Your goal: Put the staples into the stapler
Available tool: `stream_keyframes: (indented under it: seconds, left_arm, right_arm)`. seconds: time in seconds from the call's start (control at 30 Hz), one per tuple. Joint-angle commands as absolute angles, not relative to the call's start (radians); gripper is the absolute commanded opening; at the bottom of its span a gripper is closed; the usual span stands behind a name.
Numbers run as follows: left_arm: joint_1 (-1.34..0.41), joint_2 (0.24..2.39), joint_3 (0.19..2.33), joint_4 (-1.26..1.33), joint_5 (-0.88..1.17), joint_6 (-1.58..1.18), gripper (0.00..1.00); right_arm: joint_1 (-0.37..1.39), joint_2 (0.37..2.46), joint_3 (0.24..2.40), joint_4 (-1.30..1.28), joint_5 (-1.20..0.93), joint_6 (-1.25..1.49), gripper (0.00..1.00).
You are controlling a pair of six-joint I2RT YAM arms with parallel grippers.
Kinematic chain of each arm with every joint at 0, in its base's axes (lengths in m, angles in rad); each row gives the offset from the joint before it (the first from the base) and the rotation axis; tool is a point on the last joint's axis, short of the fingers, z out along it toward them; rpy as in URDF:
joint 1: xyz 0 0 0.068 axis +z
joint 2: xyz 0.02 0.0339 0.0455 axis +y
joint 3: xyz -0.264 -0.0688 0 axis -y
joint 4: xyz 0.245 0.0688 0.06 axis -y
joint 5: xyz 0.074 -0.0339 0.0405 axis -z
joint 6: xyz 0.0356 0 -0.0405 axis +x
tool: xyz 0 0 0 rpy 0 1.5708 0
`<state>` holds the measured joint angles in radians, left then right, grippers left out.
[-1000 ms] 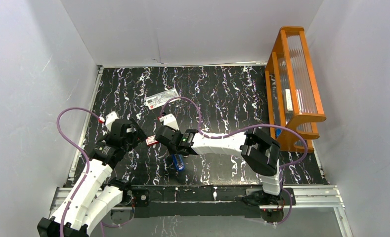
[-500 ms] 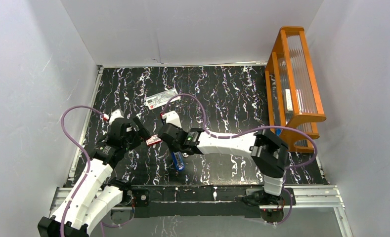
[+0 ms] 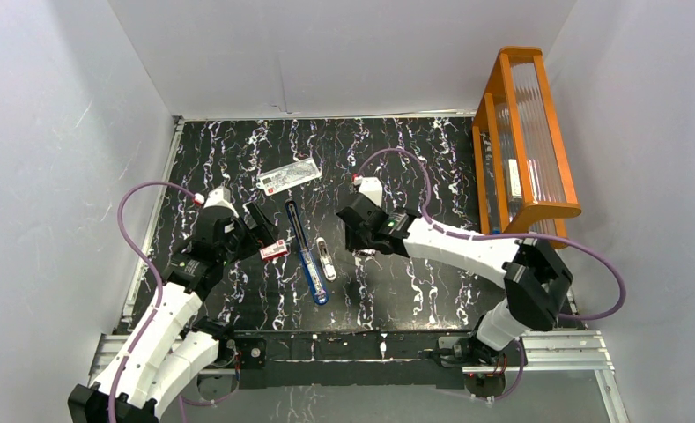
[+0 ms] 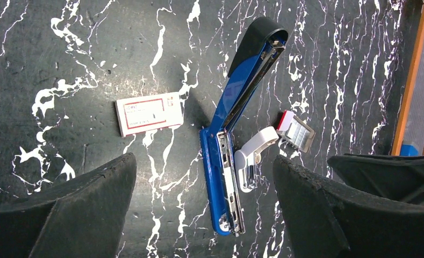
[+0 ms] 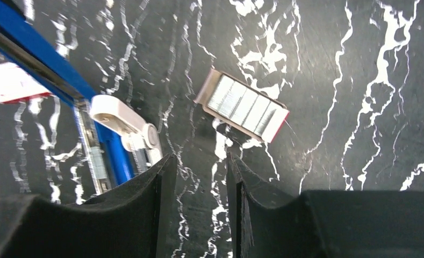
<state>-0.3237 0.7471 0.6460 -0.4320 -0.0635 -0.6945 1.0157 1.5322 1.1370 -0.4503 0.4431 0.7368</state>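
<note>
Left gripper (image 4: 204, 160), jaws spread wide and empty, hovers over the opened stapler (image 4: 236, 97), with the box sleeve (image 4: 149, 114) lying just beside it. Right gripper (image 5: 200, 161), fingers narrowly parted and empty, hovers near the tray of staples (image 5: 244, 107) on the table (image 5: 360, 80).

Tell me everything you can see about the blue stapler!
The stapler is blue and shiny like plastic, with a black cap on one end. It lies swung wide open on the black marbled table, so the silver metal rail inside shows. A separate white object lies beside it near the hinge. Nothing holds it, and it rests on the table alone.
</note>
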Motion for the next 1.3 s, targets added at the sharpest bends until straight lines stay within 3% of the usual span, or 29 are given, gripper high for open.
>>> stream_keyframes:
  seconds: [0.0,0.6,1.27]
  left_arm:
    - [-0.322,0.758,0.640,-0.400,-0.047,-0.679,0.95]
    - [-0.323,0.743,0.619,-0.406,-0.080,-0.679,0.94]
    - [-0.325,0.746,0.610,-0.404,-0.077,-0.681,0.94]
  right_arm:
    - [1.022,1.610,1.189,-0.581,0.483,0.840,0.49]
    - [1.001,1.871,1.363,-0.670,0.583,0.915,0.35]
    - [0.951,1.922,1.379,-0.590,0.544,0.913,0.40]
